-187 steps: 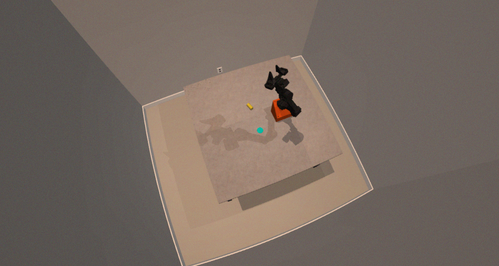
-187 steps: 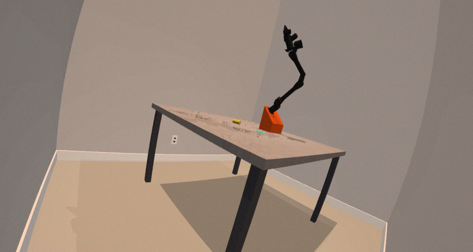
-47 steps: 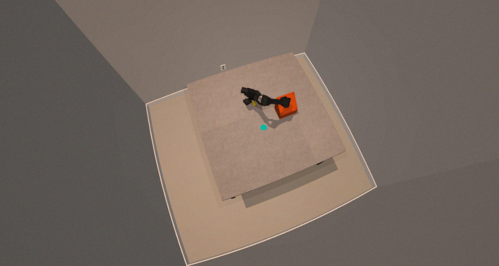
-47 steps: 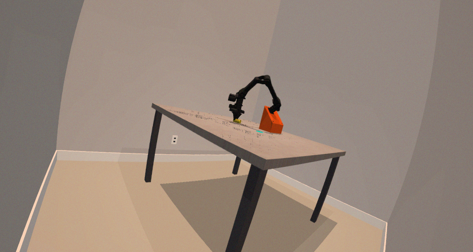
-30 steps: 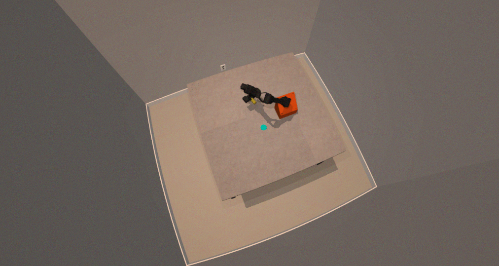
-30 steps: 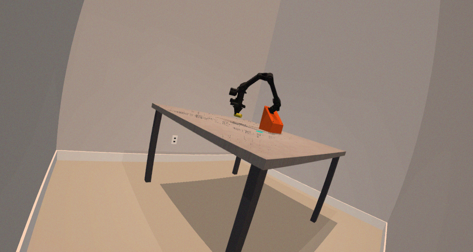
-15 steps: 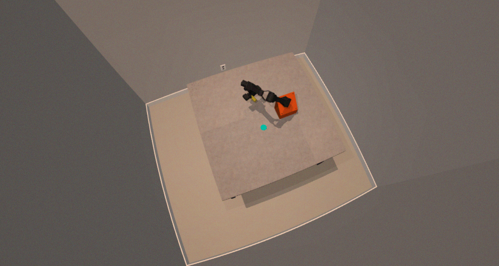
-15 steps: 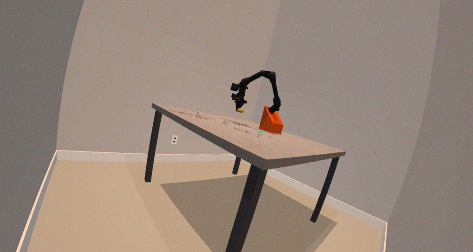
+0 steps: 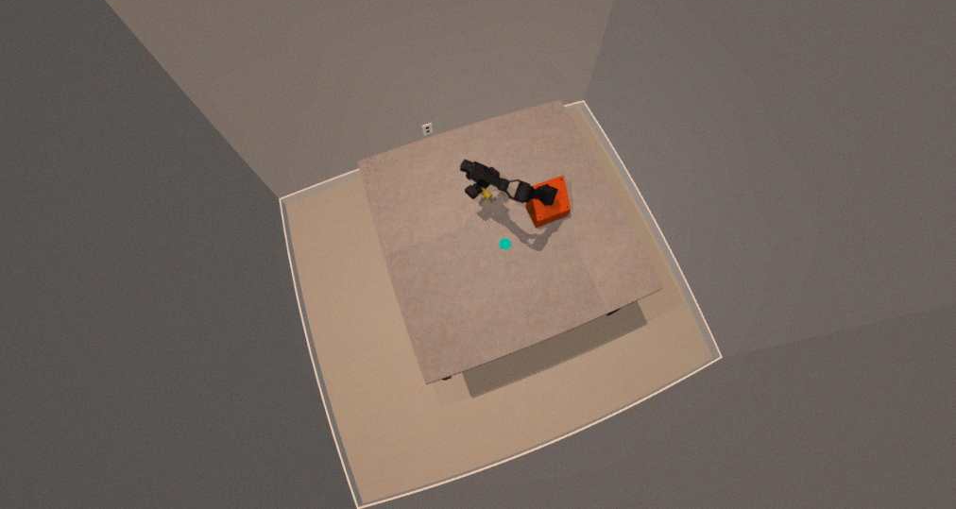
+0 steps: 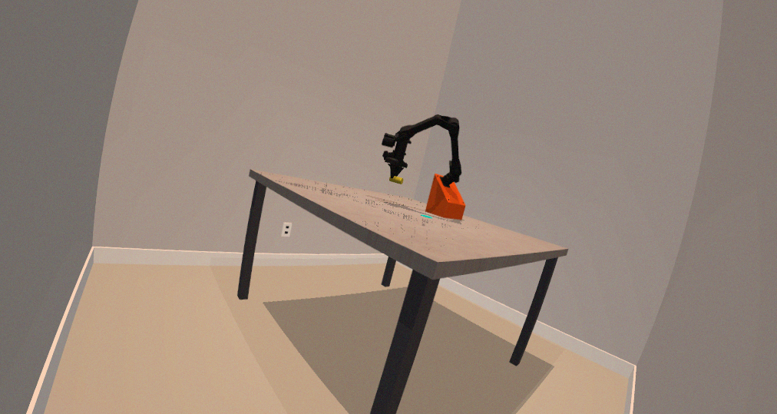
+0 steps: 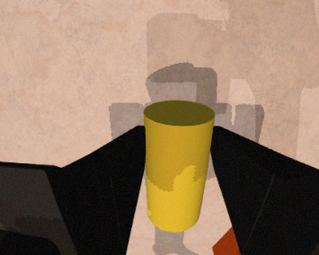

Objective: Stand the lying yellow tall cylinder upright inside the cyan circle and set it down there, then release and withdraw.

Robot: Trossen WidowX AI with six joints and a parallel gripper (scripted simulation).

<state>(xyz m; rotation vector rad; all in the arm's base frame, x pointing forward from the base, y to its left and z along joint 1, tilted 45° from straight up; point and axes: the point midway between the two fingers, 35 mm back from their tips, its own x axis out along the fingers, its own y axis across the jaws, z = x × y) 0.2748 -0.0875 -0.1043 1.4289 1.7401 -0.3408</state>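
The yellow tall cylinder (image 9: 486,194) (image 10: 396,180) (image 11: 177,171) is held between the fingers of my gripper (image 10: 395,177) (image 11: 178,135), which is shut on it. The cylinder lies nearly level, well above the table top in the exterior view. In the wrist view one round end face shows at the top, and the fingers touch its two sides. The cyan circle (image 9: 504,244) (image 10: 426,216) lies flat on the table, away from the cylinder and nearer the table's front in the top view. It is not in the wrist view.
The orange base block (image 9: 550,201) (image 10: 445,199) (image 11: 227,244) carries the arm and stands on the table (image 9: 468,305) (image 10: 489,248), to the right of the held cylinder and the circle. The arm's shadow falls across the table beside the base.
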